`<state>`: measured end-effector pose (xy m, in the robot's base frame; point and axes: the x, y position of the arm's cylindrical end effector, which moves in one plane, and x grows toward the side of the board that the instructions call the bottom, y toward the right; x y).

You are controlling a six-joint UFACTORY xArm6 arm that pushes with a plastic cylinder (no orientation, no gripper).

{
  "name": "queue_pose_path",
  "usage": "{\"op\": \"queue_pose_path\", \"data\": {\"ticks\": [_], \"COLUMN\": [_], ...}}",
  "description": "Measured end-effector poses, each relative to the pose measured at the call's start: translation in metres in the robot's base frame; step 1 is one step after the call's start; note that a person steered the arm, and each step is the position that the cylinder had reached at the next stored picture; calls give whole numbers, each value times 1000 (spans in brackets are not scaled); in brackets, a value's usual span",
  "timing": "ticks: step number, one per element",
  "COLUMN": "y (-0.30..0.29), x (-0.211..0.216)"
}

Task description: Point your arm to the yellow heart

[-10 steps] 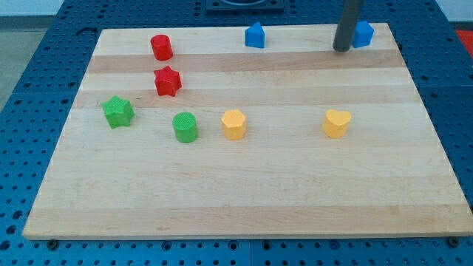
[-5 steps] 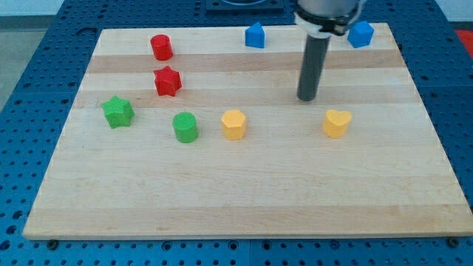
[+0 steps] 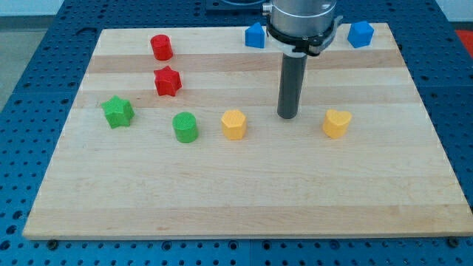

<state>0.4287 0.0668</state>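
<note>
My tip [image 3: 287,117] between yellow heart [image 3: 337,123] and yellow hexagon [image 3: 233,125].

Pale, smooth wooden board [image 3: 244,192] on a blue perforated metal table [image 3: 44,44].

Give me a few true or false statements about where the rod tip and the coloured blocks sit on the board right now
1. My tip sits between the yellow hexagon block and the yellow heart. True.
2. My tip touches the yellow heart. False: bare board shows between them.
3. Two blue blocks lie near the view's top edge. True.
4. The green star is at the view's right. False: it is at the view's left.
5. The red star lies below the red cylinder in the view. True.
</note>
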Motion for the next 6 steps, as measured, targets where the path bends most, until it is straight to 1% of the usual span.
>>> {"op": "queue_pose_path", "data": {"ticks": [1,6], "y": [0,6], "x": [8,17]}}
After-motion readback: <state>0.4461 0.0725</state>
